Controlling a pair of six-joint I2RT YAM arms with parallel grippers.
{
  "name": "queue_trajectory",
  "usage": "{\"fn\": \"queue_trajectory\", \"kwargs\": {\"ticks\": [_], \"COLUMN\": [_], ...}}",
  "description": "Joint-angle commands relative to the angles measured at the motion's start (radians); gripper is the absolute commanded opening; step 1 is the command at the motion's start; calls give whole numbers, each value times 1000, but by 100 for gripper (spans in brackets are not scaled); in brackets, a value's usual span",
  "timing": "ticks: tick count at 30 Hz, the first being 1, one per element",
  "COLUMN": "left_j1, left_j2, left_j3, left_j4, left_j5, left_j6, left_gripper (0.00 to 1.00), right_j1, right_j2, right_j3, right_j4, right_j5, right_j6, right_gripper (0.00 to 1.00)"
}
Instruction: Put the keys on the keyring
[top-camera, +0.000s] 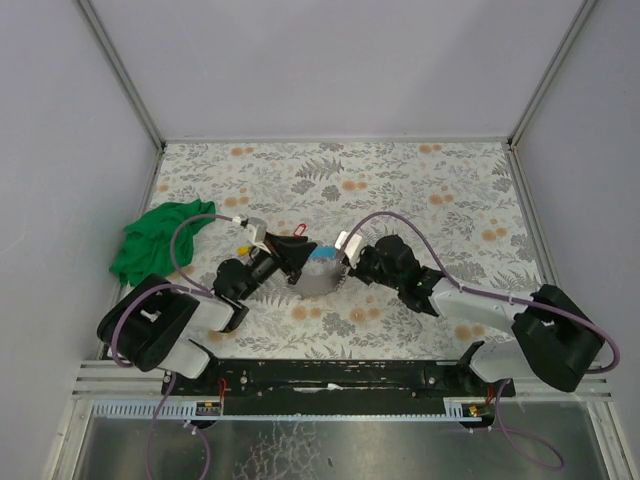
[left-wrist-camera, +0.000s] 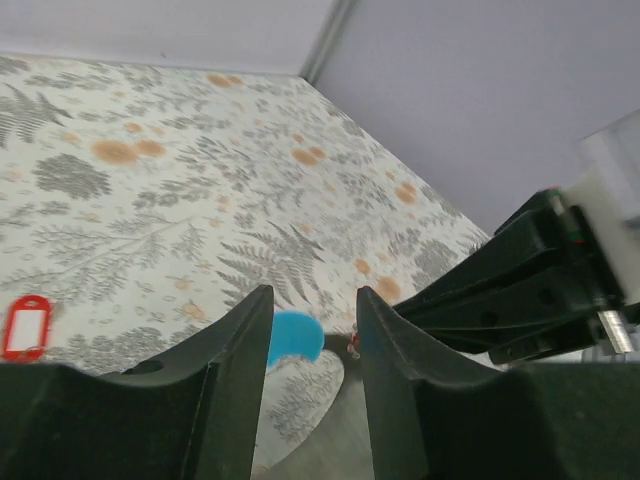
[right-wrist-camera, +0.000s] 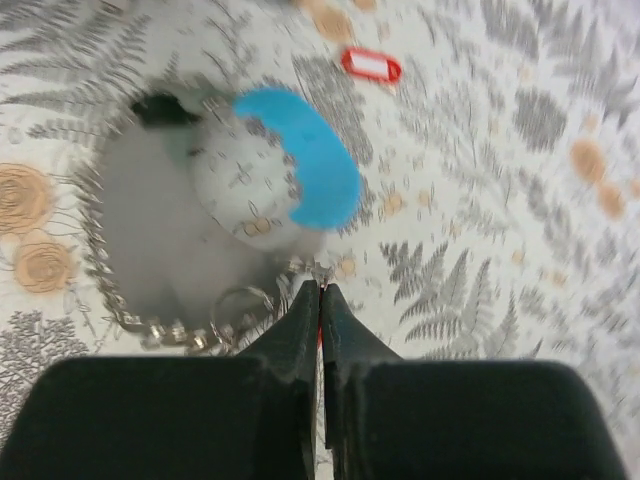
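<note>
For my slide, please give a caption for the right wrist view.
Right gripper, shut, at the near edge of the keyring; a red key tag lies beyond it.

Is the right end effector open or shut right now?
Shut. The right end effector shows its fingers pressed together, no gap, tips at the keyring edge. Whether they pinch anything: cannot tell.

No legible text or labels

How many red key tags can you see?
1 for certain: the red tag lies on the table beyond the keyring. A red speck at the right fingers may be another.
</note>
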Motion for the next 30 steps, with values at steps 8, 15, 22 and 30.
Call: {"fn": "queue_trajectory", "kwargs": {"ticks": [8, 15, 22, 30], "left_j1": [124, 128, 127, 128], "left_j2": [-308, -610, -839, -1057], "left_j3": [-12, 0, 86, 67], "left_j4": [-370, -757, -1177, -1357], "left_j5": [-75, -248, -452, -512], "left_j6": [2, 2, -93, -62], "left_gripper": [100, 100, 100, 100], "right_j1": [-218, -299, -310, -310], "right_j2": [205, 238, 53, -422], "right_j3": [126, 110, 28, -143], "right_j4": [-50, -96, -138, -247], "right_j5": [-13, 27, 110, 330], "right_j6": [528, 672, 698, 674], "right_gripper": [0, 27, 57, 99]}}
